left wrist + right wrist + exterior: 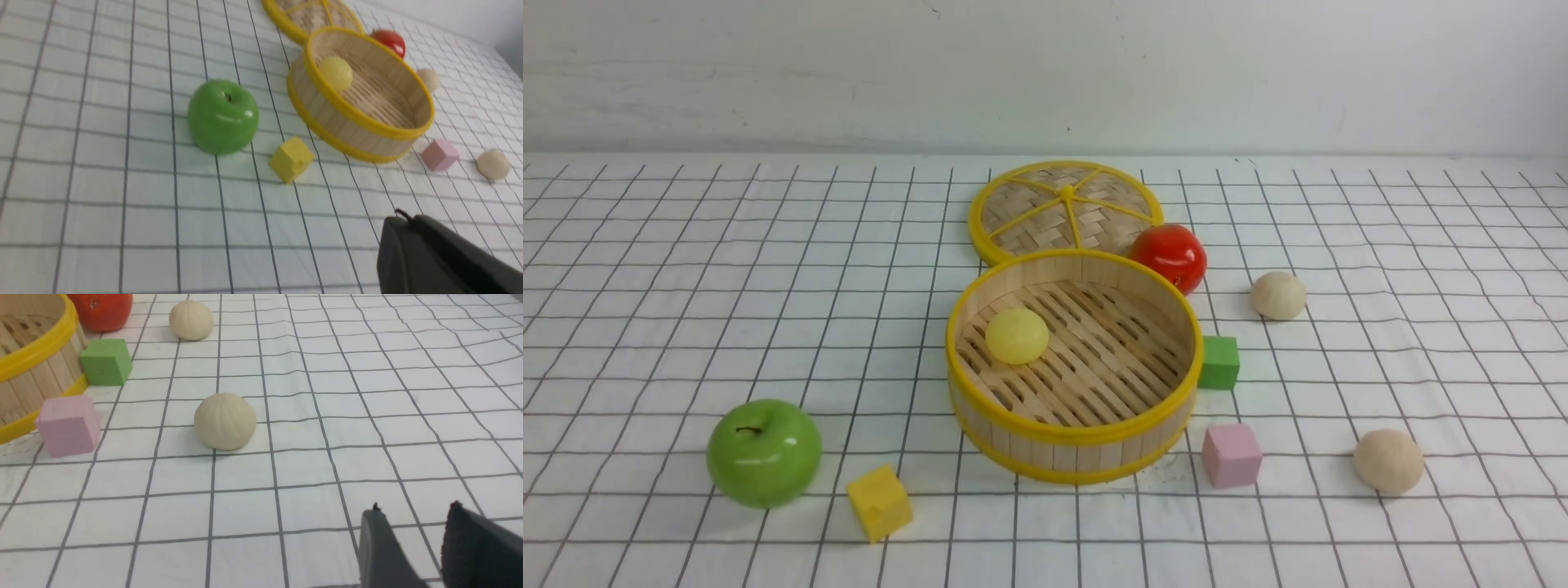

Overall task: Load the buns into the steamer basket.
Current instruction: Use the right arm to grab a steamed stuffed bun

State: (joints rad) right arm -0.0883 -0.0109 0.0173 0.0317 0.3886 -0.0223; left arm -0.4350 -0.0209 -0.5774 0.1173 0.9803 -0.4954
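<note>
Yellow bun [1016, 336] lies inside the steamer basket [1070, 433]; near beige bun [1388, 461] and far beige bun [1278, 295] sit on the counter [686, 286] to its right. Right pincer [414, 508] gapes empty and left pincer [402, 222] is pressed together. An off-centre pinch could roll either beige bun away.

Green cube [1218, 362] and pink cube [1232, 454] crowd the open-topped steamer basket [1062, 456] on its right.

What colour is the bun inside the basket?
The bun in the steamer basket is pale yellow, clearest in the front view.
</note>
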